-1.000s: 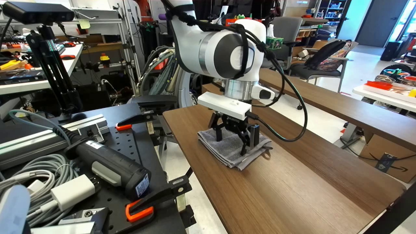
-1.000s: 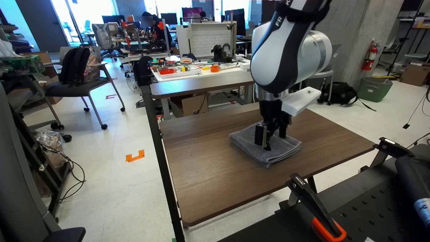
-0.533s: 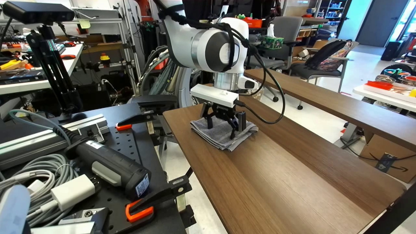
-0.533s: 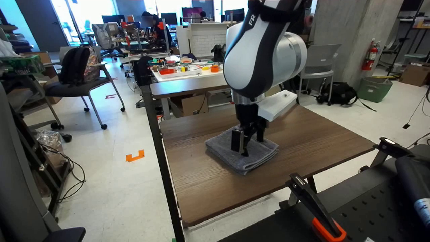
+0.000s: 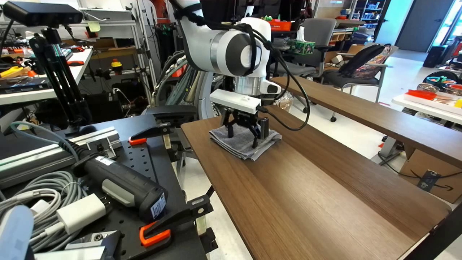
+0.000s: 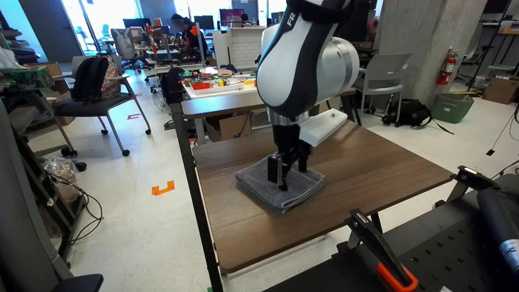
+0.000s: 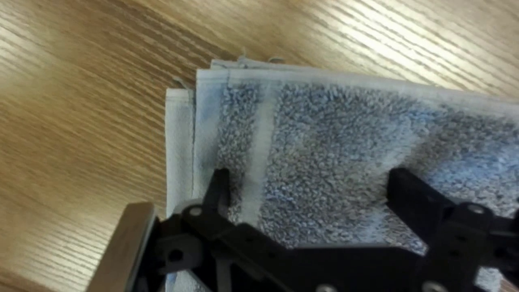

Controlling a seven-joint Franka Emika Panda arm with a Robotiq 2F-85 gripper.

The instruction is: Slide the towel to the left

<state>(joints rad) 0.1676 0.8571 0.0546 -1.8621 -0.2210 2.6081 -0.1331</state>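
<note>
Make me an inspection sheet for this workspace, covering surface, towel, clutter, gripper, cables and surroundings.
Surface: brown wood-grain tabletop; spills, nothing seen.
Job's things: gray towel, folded, on the tabletop; loose threads near one corner.
Clutter: white adapter and black corded device on the neighboring black bench; black-and-orange clamps at its edge.
Gripper: open, fingertips down at the towel; whether they press it can't be told.
Cables: gray coil on the bench; black cable loops beside the gripper.
Surroundings: chair with a backpack, fire extinguisher by a concrete pillar.
</note>
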